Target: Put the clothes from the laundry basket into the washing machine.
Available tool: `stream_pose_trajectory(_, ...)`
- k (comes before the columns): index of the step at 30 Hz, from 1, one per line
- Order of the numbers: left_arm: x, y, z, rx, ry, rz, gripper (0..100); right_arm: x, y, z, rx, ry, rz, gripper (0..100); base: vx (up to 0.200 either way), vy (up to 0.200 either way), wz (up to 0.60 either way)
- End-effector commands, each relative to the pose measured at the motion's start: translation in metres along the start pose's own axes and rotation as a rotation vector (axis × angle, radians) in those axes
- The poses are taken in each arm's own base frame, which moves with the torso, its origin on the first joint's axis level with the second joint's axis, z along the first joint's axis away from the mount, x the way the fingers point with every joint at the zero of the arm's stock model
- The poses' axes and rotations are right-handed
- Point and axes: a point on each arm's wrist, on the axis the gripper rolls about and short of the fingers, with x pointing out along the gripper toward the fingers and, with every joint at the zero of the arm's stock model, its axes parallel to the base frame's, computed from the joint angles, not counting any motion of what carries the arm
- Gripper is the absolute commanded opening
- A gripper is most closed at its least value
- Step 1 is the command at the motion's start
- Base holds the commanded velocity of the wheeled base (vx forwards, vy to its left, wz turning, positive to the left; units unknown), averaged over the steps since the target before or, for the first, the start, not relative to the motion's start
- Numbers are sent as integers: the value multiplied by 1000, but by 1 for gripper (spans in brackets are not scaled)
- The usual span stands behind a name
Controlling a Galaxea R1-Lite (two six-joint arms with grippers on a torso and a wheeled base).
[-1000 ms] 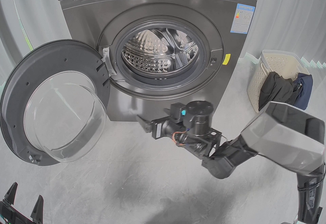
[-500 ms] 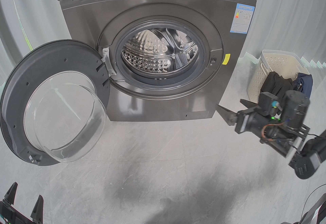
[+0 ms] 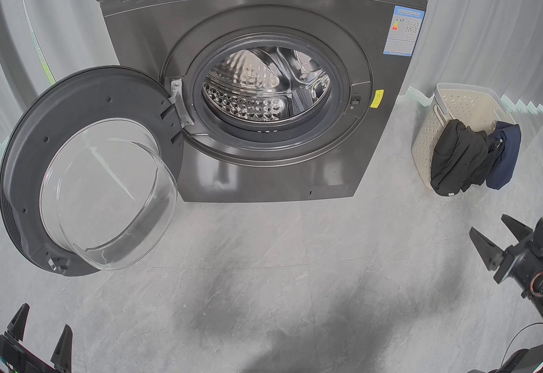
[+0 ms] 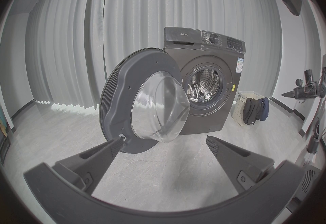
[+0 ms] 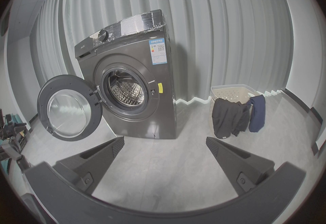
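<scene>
The right arm has swung from before the washing machine to 4 o'clock, jaws apart and empty like the left's, apparently to fetch the clothes draped over the basket at 3 o'clock.

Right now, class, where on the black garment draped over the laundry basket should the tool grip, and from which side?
Grip the black garment at the fold over the near rim of the laundry basket, coming from above and in front. It hangs down the outer wall, so the open right tool can likely pinch cloth without striking plastic.
</scene>
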Motion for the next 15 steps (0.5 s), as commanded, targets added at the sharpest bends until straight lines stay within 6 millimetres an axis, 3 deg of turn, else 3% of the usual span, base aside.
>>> stream_pose_trajectory(1,0,0,-5,1,3,-1,100,-78,-8,-19,-41,-90,-74,100,0,0,0)
stream_pose_trajectory(11,0,0,-5,1,1,1,100,-116,-8,-59,-26,-51,-105,100,0,0,0)
stream_pose_trajectory(15,0,0,-5,1,1,1,100,-122,-8,-67,-14,-55,-112,100,200,0,0)
